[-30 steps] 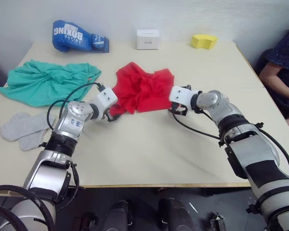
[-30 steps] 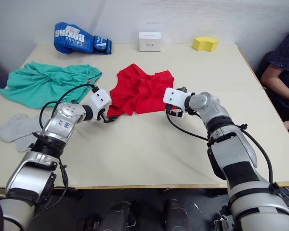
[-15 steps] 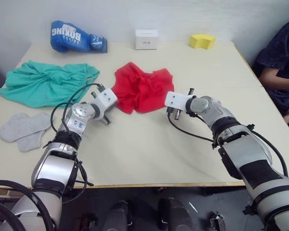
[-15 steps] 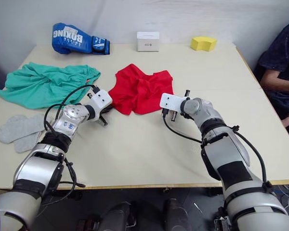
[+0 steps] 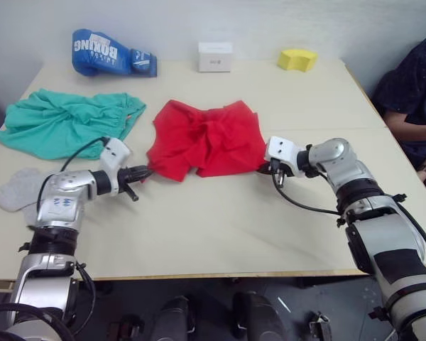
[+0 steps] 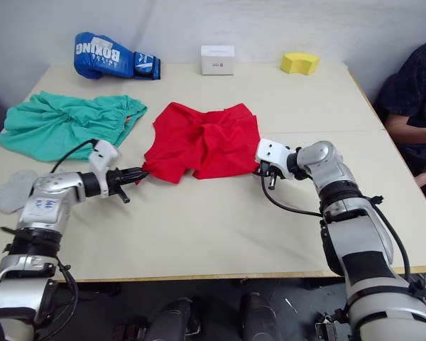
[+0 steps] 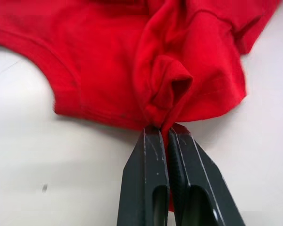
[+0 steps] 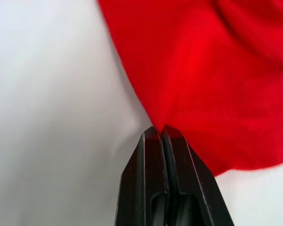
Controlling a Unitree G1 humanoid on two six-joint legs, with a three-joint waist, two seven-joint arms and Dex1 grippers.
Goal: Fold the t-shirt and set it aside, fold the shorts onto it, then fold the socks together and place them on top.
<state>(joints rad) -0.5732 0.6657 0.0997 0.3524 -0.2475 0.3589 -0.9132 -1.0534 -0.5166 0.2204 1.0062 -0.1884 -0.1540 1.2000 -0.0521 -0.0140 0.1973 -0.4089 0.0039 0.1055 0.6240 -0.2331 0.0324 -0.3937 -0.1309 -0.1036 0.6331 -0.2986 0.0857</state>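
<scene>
Spread wider now, the t-shirt (image 5: 206,145) is pinched by both fingers, its collar apparently hidden in folds.

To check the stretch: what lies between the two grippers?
The red t-shirt, pinched by the left gripper and the right gripper, seen from the head.

Along the table's (image 5: 220,227) far edge — a blue boxing glove (image 5: 112,53), white box (image 5: 215,57), yellow sponge (image 5: 299,60); a seated person (image 5: 412,92) beside it.
</scene>
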